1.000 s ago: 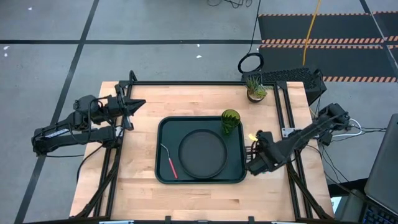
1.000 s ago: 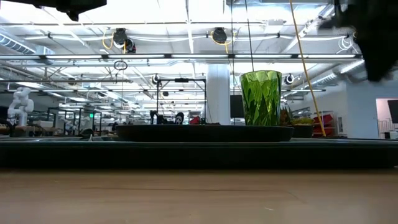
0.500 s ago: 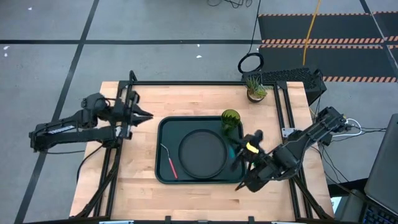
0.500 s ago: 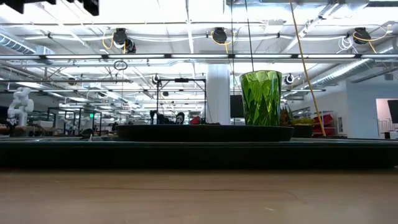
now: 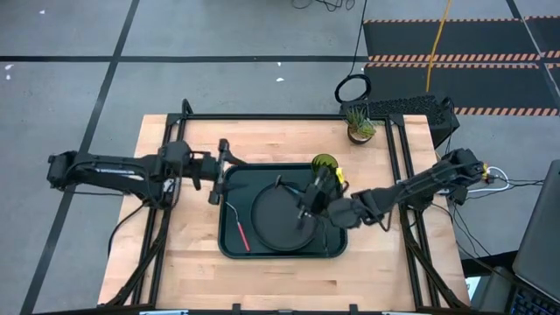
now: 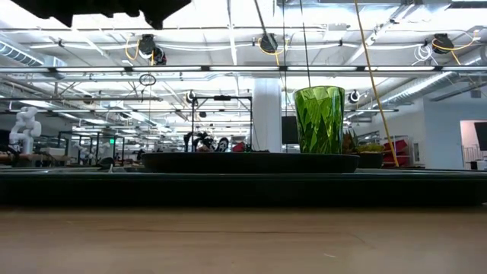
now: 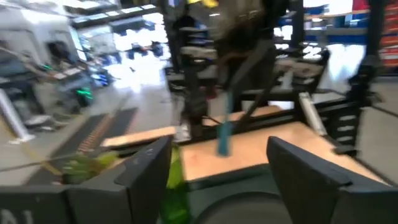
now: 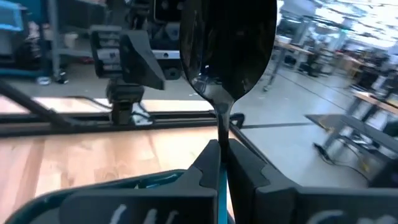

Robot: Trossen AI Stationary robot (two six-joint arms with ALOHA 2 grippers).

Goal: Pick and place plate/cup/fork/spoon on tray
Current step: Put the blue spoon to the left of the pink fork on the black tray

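The dark green tray [image 5: 229, 245] lies mid-table with the dark plate [image 5: 278, 223] in it, the red-handled fork [image 5: 239, 227] beside the plate on the tray's left part, and the green cup [image 5: 325, 164] upright in the tray's far right corner. My right gripper [image 5: 304, 203] hovers over the plate's right side, shut on the spoon [image 8: 227, 43], whose metal bowl points up. At the tray's far left corner my left gripper [image 5: 219, 171] stands open and level, facing the spoon, with nothing between its fingers [image 7: 149, 168]. My right gripper pinches the spoon between its two fingers at the thin metal neck [image 8: 222, 134], where it runs into the blue handle [image 8: 222, 186]. The fingers lie level, pointing toward the table's left, across the spoon. The bowl sticks up above the fingertips, lifted clear above the plate.
A small potted plant [image 5: 359, 124] stands at the table's far right corner, beside a black frame rail [image 5: 398, 157]. Bare wood [image 5: 280, 280] runs along the table's near edge and to the tray's left. In the low view the cup [image 6: 319, 120] rises above the plate's rim [image 6: 251, 162].
My right gripper has come from the tray's right edge up and toward the table's left, over the plate, turning from pointing down to level, with the spoon in it. My left gripper has travelled toward the tray's far left corner and has opened wide.
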